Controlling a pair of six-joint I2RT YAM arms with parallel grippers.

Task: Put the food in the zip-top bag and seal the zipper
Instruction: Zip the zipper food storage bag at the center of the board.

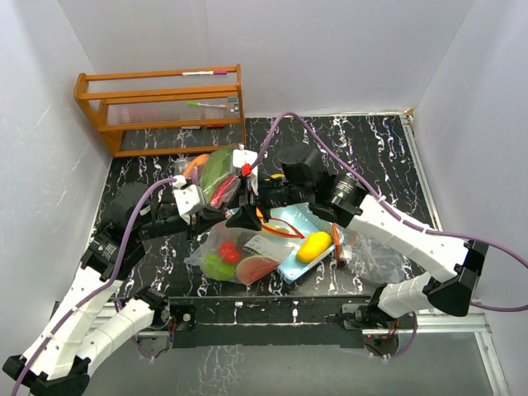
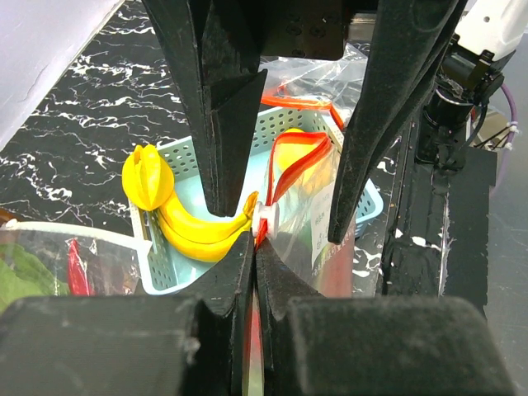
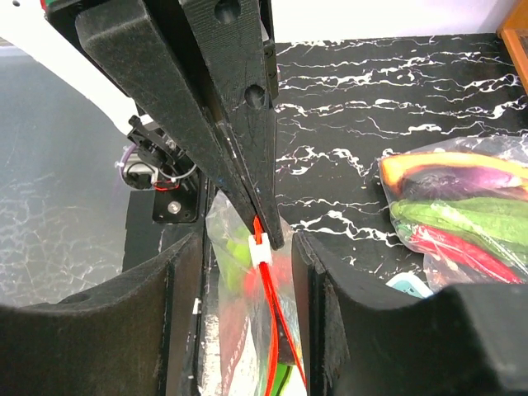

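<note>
- In your clear zip-top bag with the red zipper (image 1: 216,247), count three food pieces: one green piece (image 1: 216,266), one red piece (image 1: 230,252) and one watermelon slice (image 1: 257,268).
- Three more pieces sit in the one light-blue perforated plastic basket (image 2: 165,268): one yellow mango (image 1: 314,246), one yellow star fruit and one bunch of yellow bananas (image 2: 198,235).
- That bag lies mid-table towards the near edge, just left of the basket. Its mouth end is lifted over the basket.
- Your left gripper (image 2: 254,247) has its two fingers pressed together on the bag's red zipper strip (image 2: 285,177), just beside the one small white slider (image 2: 266,214).
- Your right gripper (image 3: 246,239) has its two fingers spread apart, one on each side of the zipper strip, with the slider between them. You cannot tell whether the slider touches either finger.
- The two grippers meet tip to tip over the bag's mouth, so the top view hides the slider from you.
- A second clear zip-top bag (image 1: 216,172) lies behind the grippers, next to the left wrist. It holds orange, purple, green and red pieces.
- One wooden rack (image 1: 165,111) stands in the far left corner of the black marbled table (image 1: 371,148), close to the second bag.
</note>
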